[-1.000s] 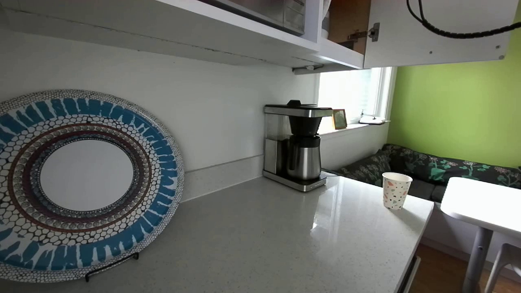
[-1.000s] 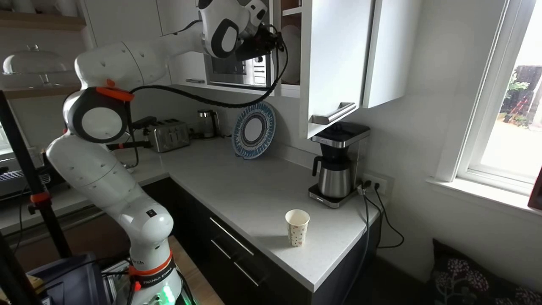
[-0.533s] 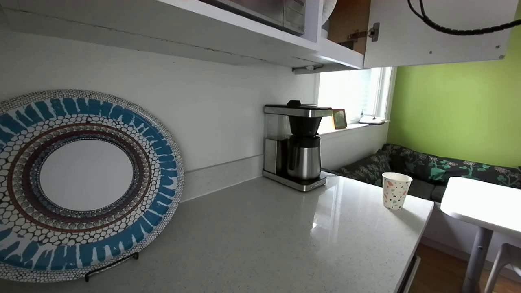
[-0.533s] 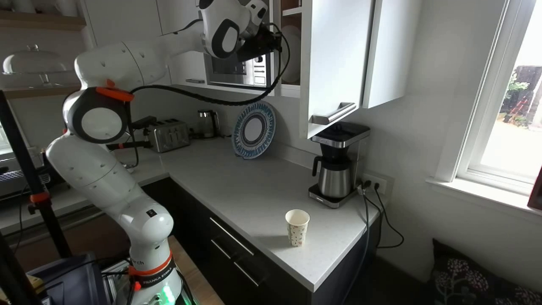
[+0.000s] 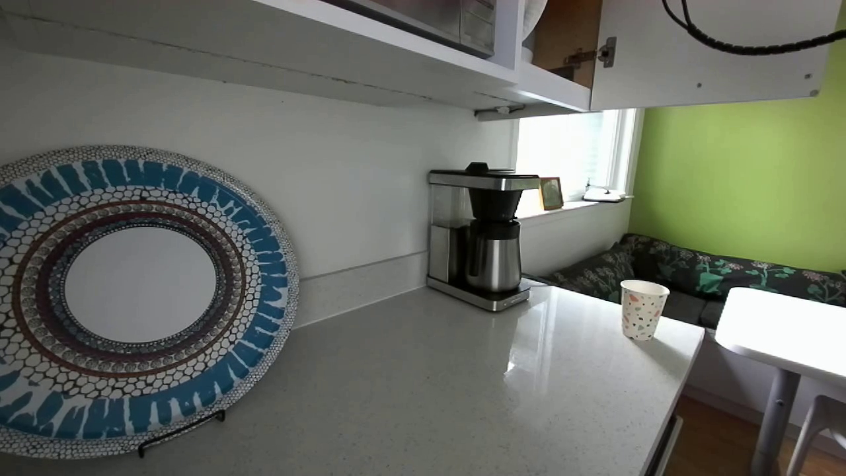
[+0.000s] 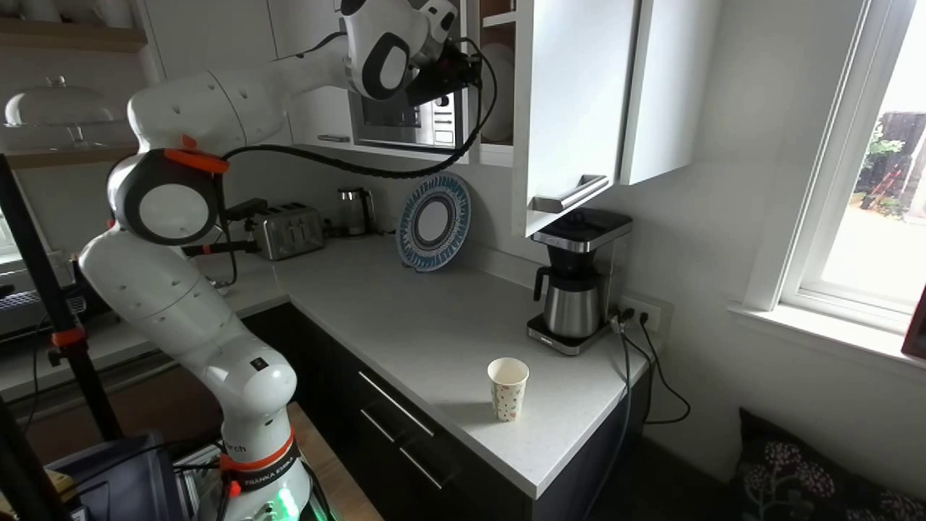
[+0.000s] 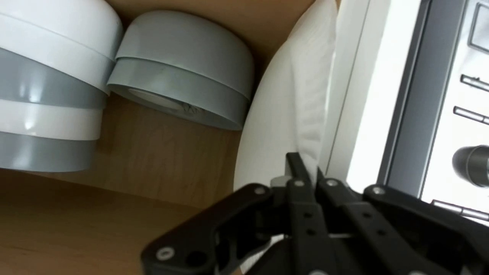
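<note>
Exterior views share the drip coffee maker [image 6: 579, 282]: low along the countertop [image 5: 410, 383], apparently, and from above. Wrist view: close into the wall cabinet [image 7: 164, 152].

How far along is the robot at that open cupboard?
Done: the cupboard door stands open, and the tool is at the white item.
In hand: the tool's jaws are shut, apparently pinching that item's edge, as the wrist view shows.
Left: the white item is inside the cupboard, so bringing it out probably remains.
</note>
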Controlling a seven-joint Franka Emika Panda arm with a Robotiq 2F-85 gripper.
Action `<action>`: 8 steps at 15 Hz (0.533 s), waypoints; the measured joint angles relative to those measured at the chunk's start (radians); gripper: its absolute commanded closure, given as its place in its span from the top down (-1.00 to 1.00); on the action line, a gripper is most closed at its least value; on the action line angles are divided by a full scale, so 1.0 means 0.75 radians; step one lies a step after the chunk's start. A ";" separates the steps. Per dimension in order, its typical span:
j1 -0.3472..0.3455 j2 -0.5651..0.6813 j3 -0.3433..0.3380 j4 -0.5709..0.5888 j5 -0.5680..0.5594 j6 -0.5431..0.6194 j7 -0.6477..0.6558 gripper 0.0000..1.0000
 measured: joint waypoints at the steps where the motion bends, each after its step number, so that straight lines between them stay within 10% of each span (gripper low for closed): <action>1: 0.001 0.000 -0.001 0.000 0.006 -0.001 -0.004 -0.99; 2: 0.000 -0.001 -0.002 0.004 0.007 -0.010 -0.004 -0.55; 5: 0.000 0.001 -0.004 0.025 0.007 -0.080 -0.004 -0.18; 6: 0.000 0.000 -0.004 0.030 0.007 -0.106 -0.004 -0.78; 8: -0.003 0.002 -0.005 0.037 0.007 -0.136 -0.004 -0.87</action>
